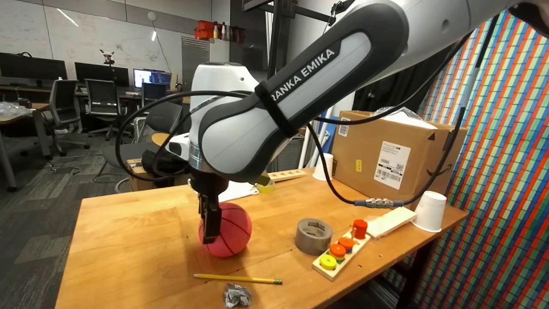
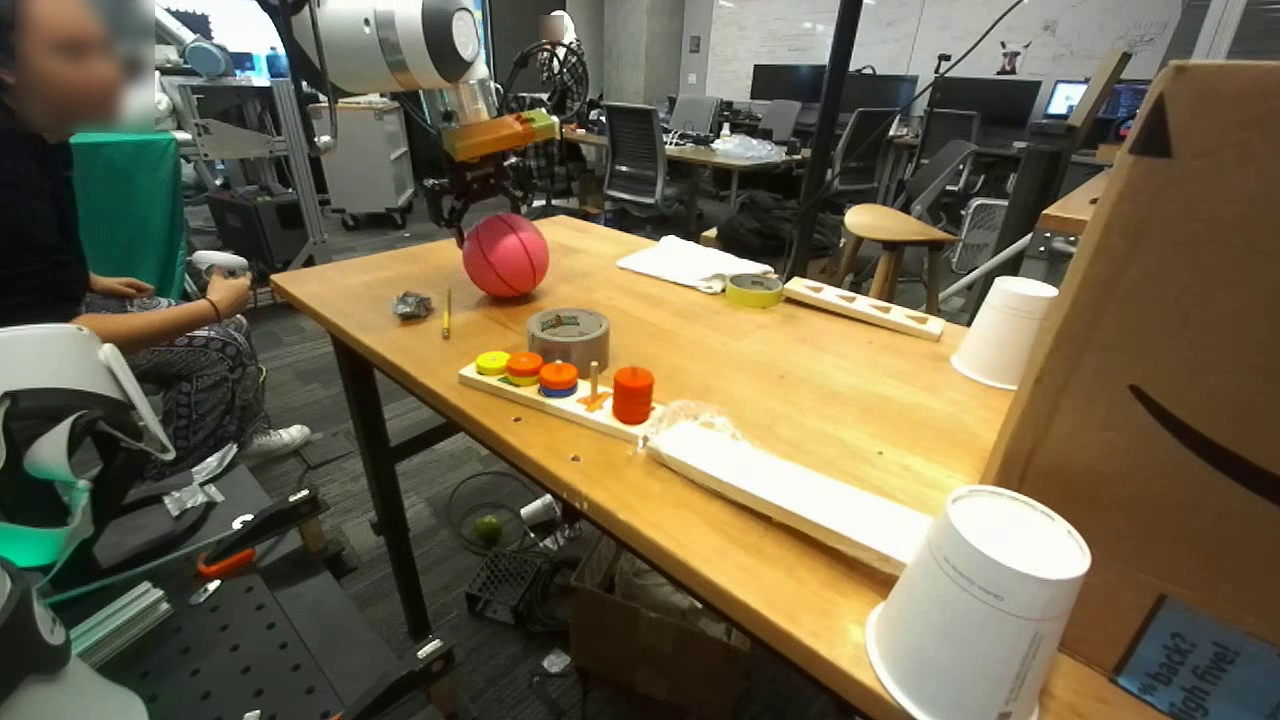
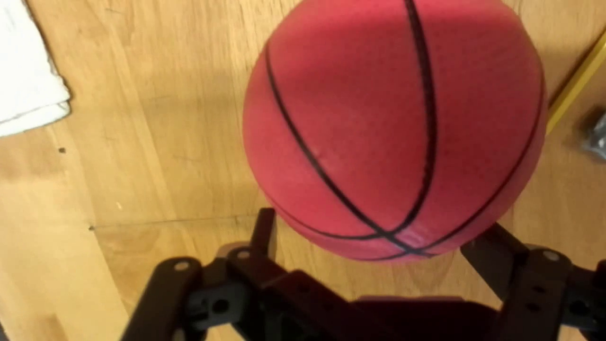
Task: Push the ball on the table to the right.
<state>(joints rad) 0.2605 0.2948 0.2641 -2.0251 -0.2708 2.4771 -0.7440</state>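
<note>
A red-pink ball with black seams [image 1: 235,231] rests on the wooden table [image 1: 128,227]. It also shows in an exterior view [image 2: 506,256] and fills the upper middle of the wrist view [image 3: 360,109]. My gripper [image 3: 374,227] is open, its two dark fingers spread at the ball's lower edge in the wrist view. The right finger meets the ball's outline there; the left finger sits just beside it. In an exterior view the gripper [image 1: 210,238] points down beside the ball and covers part of it. I cannot tell whether the fingers press on the ball.
A pencil [image 1: 240,279] and crumpled foil [image 1: 237,295] lie near the ball. Duct tape [image 1: 314,237] and a peg toy [image 1: 330,272] stand along one side. A white cloth [image 2: 690,262], yellow tape [image 2: 754,291], white cups [image 2: 985,600] and a cardboard box [image 1: 364,159] are farther off.
</note>
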